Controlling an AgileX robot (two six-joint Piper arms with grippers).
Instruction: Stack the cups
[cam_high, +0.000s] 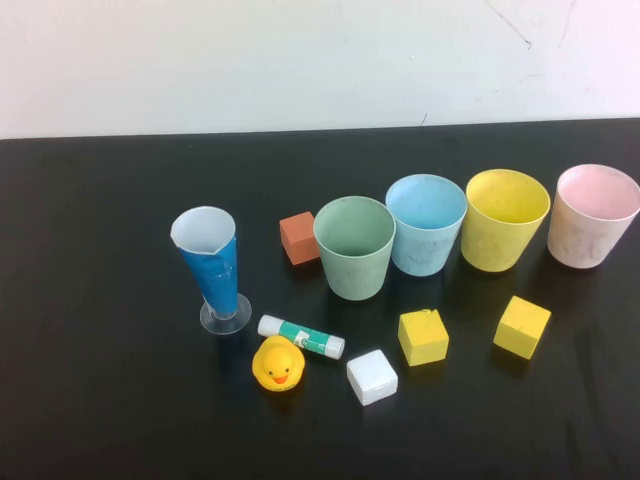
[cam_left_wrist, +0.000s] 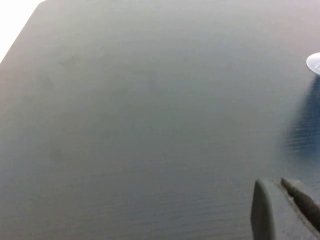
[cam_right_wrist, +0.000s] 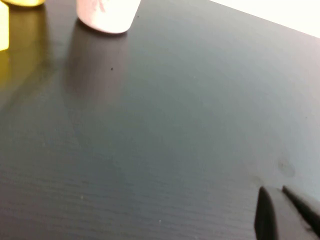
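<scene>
Four cups, green cup (cam_high: 355, 247), blue cup (cam_high: 426, 223), yellow cup (cam_high: 503, 219) and pink cup (cam_high: 592, 215), stand separately in a row on the bench (cam_high: 100, 300); nothing is stacked yet. Only the wrist views show the arms: the left pincer (cam_left_wrist: 287, 210) is clenched, empty, low over bare bench, and the right pincer (cam_right_wrist: 285, 212) is likewise clenched, with the pink cup well ahead of it.

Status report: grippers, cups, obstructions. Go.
Left gripper and right gripper shut, empty, low over bare table. Green, blue, yellow, pink plastic cups upright, unstacked. Two yellow blocks in front.
</scene>
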